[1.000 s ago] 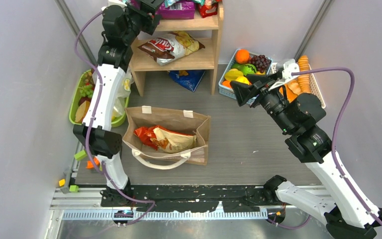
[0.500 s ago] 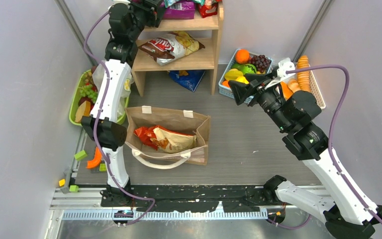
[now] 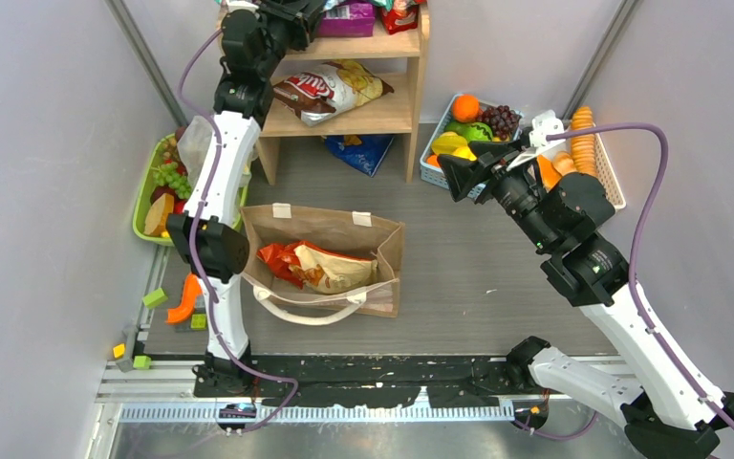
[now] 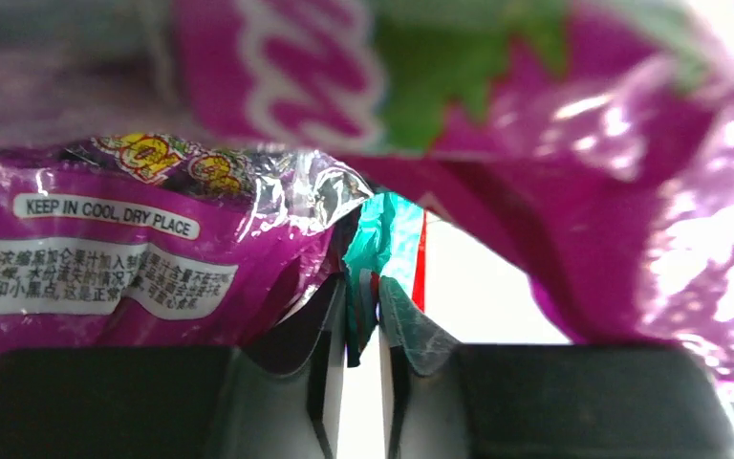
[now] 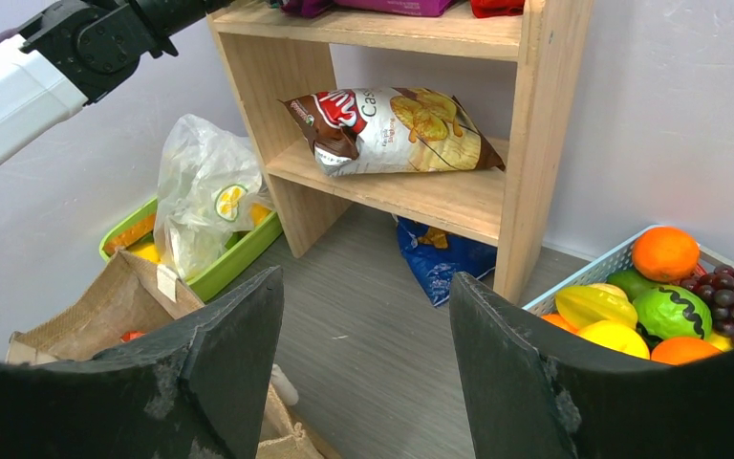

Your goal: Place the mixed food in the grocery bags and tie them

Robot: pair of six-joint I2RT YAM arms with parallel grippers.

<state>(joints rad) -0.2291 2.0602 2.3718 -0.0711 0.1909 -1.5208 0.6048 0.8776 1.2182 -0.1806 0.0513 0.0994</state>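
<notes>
Left hand [image 4: 361, 287] up at the top shelf [image 3: 373, 44] of the wooden rack [image 3: 419, 86] at the far side, fingers at a narrow slit around the teal-and-red edge of a packet [image 4: 389, 234]. Thin line of light visible between the fingers, so firm grip or not: cannot tell. Purple packet [image 4: 105, 239] close against it, filling most of the wrist view.

Right hand [image 5: 363, 287] spread wide, holding nothing, hovering just beside the near-left corner of the blue basket [image 3: 429, 164] at far right, pointed toward the rack. In that basket: an orange [image 3: 465, 106] and grapes [image 3: 502, 120] among other fruit.

Brown-white packet [image 3: 330, 91] flat on the middle shelf [image 3: 382, 117]; blue packet [image 3: 358, 151] on the surface below it.

Tan tote [image 3: 387, 251] open at the centre, nearer than the rack, red-orange packet [image 3: 315, 266] lying inside, white handle loop [image 3: 311, 316] at its near side.

Clear plastic bag [image 3: 194, 145] in the green basket [image 3: 141, 206] at far left.
</notes>
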